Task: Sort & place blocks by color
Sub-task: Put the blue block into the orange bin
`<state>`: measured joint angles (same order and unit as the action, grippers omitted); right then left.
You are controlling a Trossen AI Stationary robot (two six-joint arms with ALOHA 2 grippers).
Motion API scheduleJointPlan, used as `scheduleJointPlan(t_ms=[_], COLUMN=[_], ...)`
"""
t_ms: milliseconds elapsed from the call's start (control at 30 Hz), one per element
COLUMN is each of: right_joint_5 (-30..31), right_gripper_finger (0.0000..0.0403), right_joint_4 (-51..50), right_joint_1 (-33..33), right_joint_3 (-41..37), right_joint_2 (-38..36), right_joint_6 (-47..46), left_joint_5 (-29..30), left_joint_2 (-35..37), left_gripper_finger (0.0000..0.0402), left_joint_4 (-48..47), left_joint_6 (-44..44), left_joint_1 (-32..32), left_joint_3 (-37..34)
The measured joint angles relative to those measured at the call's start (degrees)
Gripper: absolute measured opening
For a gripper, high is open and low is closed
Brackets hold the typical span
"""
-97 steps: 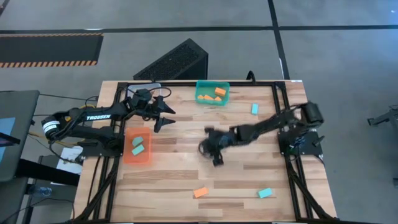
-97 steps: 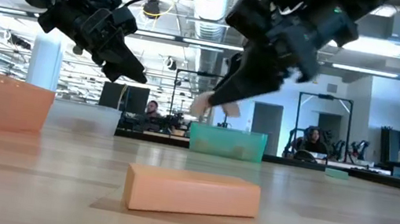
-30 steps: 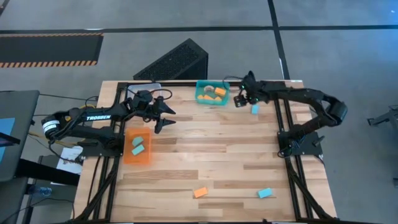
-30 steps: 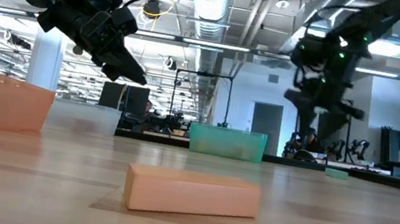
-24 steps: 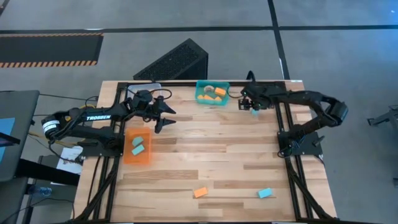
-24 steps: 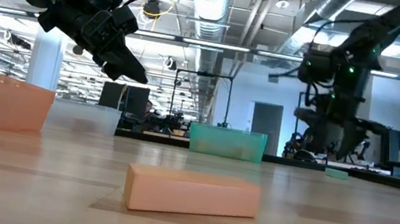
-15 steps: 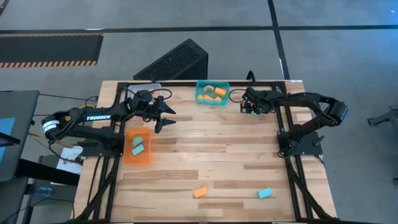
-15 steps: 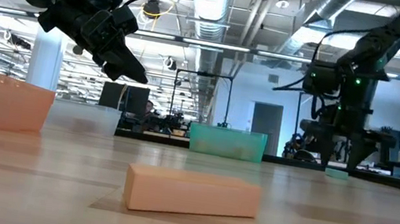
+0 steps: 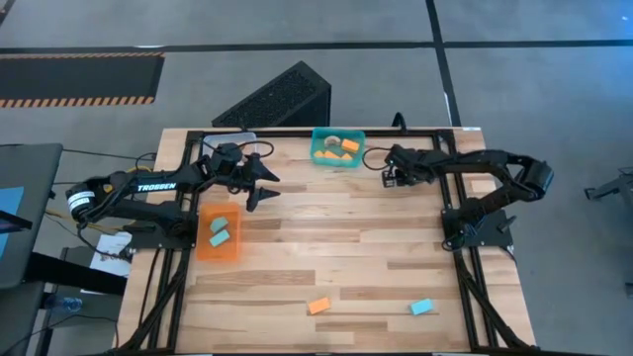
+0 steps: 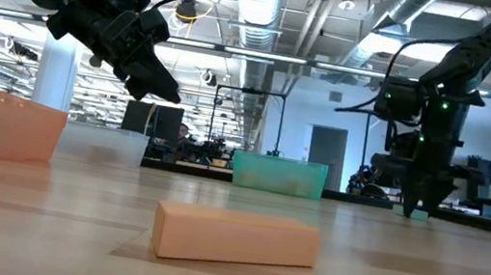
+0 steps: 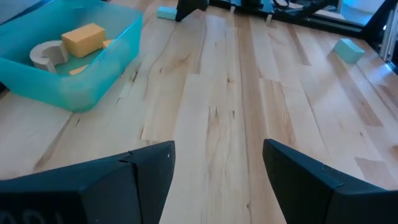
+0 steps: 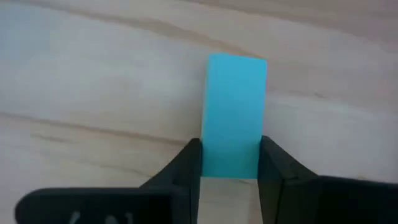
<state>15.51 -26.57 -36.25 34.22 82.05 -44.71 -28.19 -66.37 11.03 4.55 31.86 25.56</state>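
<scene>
A teal block point(image 12: 234, 115) lies flat on the table near its far right, and my right gripper point(image 12: 229, 165) is shut on it; the low view shows this gripper point(image 10: 415, 208) pointing down at the wood. My left gripper point(image 9: 259, 184) hangs open above the far left of the table, holding nothing. An orange block point(image 9: 317, 306) and another teal block point(image 9: 422, 308) lie near the front edge. The teal bin point(image 9: 337, 147) holds orange blocks, and the orange bin point(image 9: 219, 234) holds two teal blocks. My right gripper pinches the teal block by its two long sides point(image 12: 208, 155), at one end of it, between its two fingers. The fingers come from above, pointing steeply down. The block lies flat on the table, most of its length reaching out beyond the fingertips.
A clear bin point(image 10: 103, 144) stands at the far left behind my left gripper. Black frame rails point(image 9: 450, 198) run along the table's sides. The middle of the wooden table point(image 9: 326, 237) is bare.
My right gripper has moved from over the middle of the table toward the far edge and down onto the teal block at the far right. Its fingers have closed onto the block. The block has stayed on the table.
</scene>
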Motion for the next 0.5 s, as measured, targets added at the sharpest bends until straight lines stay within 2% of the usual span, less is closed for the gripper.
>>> scheduleJointPlan(t_ms=[100, 167, 267, 400, 500], right_joint_5=[-0.1, 0.8, 4.1, 10.4, 15.1], right_gripper_finger=[0.0103, 0.0103, 0.0103, 0.0103, 0.0103], right_joint_4=[2.7, 4.7, 9.4, 17.4, 25.1], right_joint_1=[1.9, 4.6, 10.5, 20.4, 28.1], right_joint_3=[-0.1, -0.2, -0.2, -0.1, -0.1], right_joint_2=[-0.4, -0.9, -1.6, -1.6, -1.0], right_joint_6=[4.5, 6.5, 11.2, 14.8, 18.1], left_joint_5=[0.1, 0.0, -3.3, -6.9, -7.6], left_joint_2=[0.0, -0.2, -1.4, -4.3, -7.8], left_gripper_finger=[0.0229, 0.0229, 0.0229, 0.0229, 0.0229], left_joint_4=[0.0, 0.0, 0.7, 8.4, 19.2], left_joint_6=[-4.3, -10.2, -16.9, -25.5, -37.4], left_joint_1=[0.1, 0.1, -1.0, -3.3, -5.1], left_joint_3=[0.0, 0.0, -0.1, -1.9, -3.7])
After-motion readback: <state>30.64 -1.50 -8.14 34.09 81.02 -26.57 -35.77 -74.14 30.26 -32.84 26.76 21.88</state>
